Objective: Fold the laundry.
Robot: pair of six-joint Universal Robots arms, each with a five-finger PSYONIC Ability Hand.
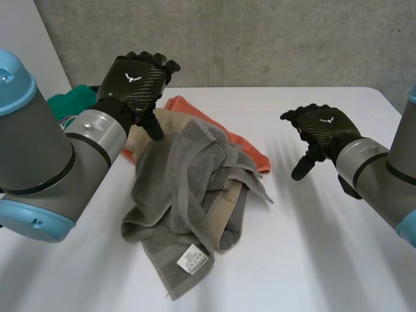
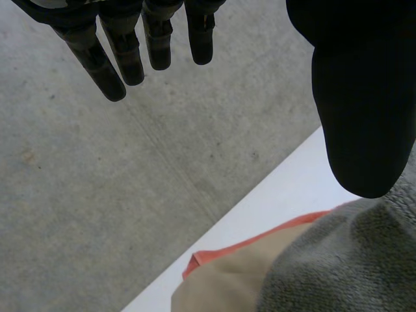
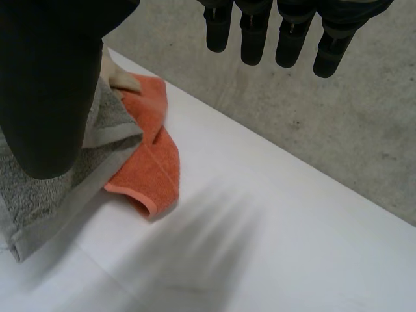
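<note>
So the laundry's just a heap right now: grey towel (image 1: 179, 188) crumpled over a beige cloth (image 1: 146, 130) and an orange cloth (image 1: 244, 146) mid-tabletop (image 1: 312, 247), with a green cloth (image 1: 75, 101) off behind the left arm. Left hand (image 1: 135, 81) hovers over the heap's far edge, fingers loose, grasping nothing. Right hand (image 1: 323, 127) hangs beside the pile, released too. My guess is they're flanking the towel to hunt for corners.

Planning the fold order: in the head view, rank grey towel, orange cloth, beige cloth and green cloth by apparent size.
Largest: grey towel.
Next: orange cloth and beige cloth, alike, both mostly under the towel, so unranked.
Smallest: green cloth, partly behind the left arm.
</note>
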